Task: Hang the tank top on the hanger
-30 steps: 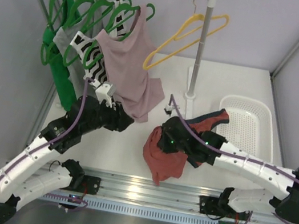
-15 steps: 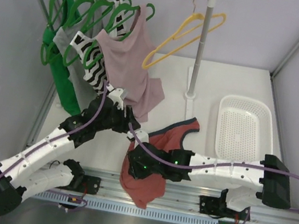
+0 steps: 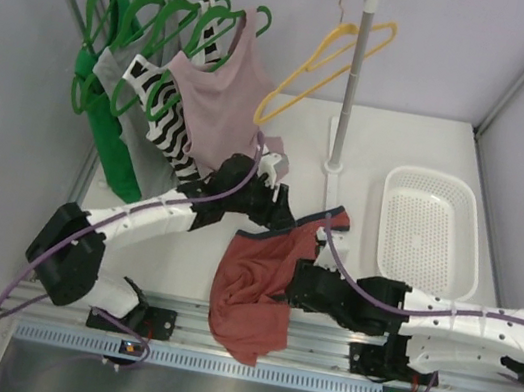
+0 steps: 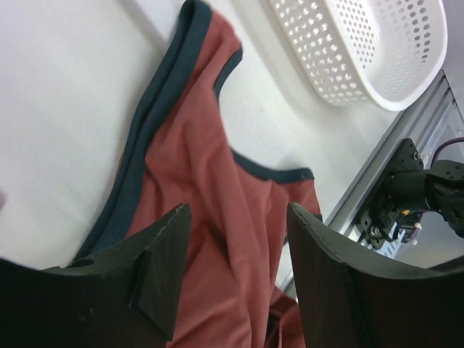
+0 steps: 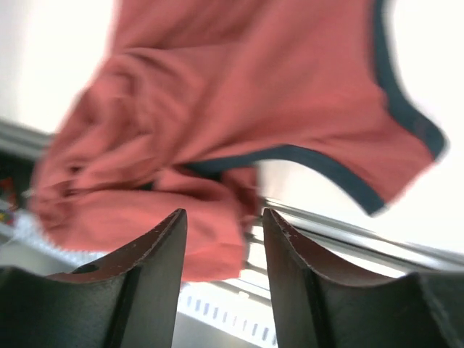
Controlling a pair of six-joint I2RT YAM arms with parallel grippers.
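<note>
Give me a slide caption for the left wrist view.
Open left gripper hovers over the rust-red, navy-trimmed tank top near a white perforated plastic basket.

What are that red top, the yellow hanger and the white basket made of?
Top: soft matte knit fabric, perhaps cotton jersey; it crumples and drapes in loose folds. Hanger: looks like thin, smooth plastic, judging by its even bright colour and slim moulded shape. Basket: rigid white plastic, seemingly moulded, with regular rows of holes.
</note>
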